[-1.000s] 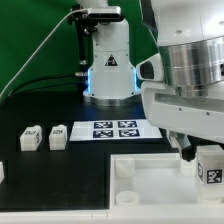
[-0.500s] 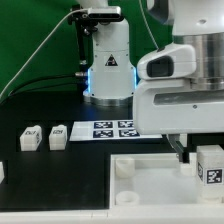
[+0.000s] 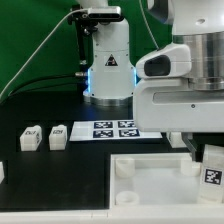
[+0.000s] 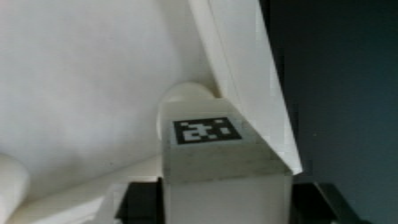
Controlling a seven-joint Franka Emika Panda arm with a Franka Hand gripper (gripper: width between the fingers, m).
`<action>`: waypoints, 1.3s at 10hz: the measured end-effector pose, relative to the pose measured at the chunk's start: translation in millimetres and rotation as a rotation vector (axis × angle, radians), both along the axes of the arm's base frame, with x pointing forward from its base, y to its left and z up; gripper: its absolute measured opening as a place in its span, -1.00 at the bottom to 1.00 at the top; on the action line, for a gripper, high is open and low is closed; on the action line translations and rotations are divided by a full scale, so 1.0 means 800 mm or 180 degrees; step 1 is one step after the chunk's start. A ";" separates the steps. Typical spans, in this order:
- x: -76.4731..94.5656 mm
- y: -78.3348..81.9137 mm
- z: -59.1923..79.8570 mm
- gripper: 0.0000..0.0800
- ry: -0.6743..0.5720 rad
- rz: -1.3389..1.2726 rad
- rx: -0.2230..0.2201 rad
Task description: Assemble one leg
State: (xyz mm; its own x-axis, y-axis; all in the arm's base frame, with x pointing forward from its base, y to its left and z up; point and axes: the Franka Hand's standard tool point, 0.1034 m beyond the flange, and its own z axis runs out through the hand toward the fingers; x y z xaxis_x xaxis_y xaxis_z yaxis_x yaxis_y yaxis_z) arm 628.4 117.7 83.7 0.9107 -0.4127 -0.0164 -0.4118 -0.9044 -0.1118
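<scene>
Gripper (image 4: pixel 221 205) fingers (image 4: pixel 139 203) press on both sides of one leg (image 4: pixel 210 150), so it is closed on that tagged white block, whose far end lies against a white surface where two walls meet. Whether it sits in a socket cannot be told. In the exterior view, from the left, one white piece (image 3: pixel 2 172) is cut off by the picture's edge on the black desk (image 3: pixel 60 195). Next, two spare legs (image 3: pixel 30 137) lie side by side, slightly apart. One marker board (image 3: pixel 112 129) with four tags lies just beside them. One white tabletop (image 3: pixel 150 192) with three raised corner sockets (image 3: pixel 125 170) in view lies nearest the camera. The held leg stands at its right front corner, at the exterior view's far right.
</scene>
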 end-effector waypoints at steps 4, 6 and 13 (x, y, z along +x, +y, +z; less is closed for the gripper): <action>0.001 -0.007 -0.002 -0.24 0.0217 -0.2316 0.0186; 0.001 -0.010 -0.002 -0.24 0.0326 -0.3012 0.0311; -0.004 -0.002 -0.006 0.60 0.0043 -0.0783 0.0167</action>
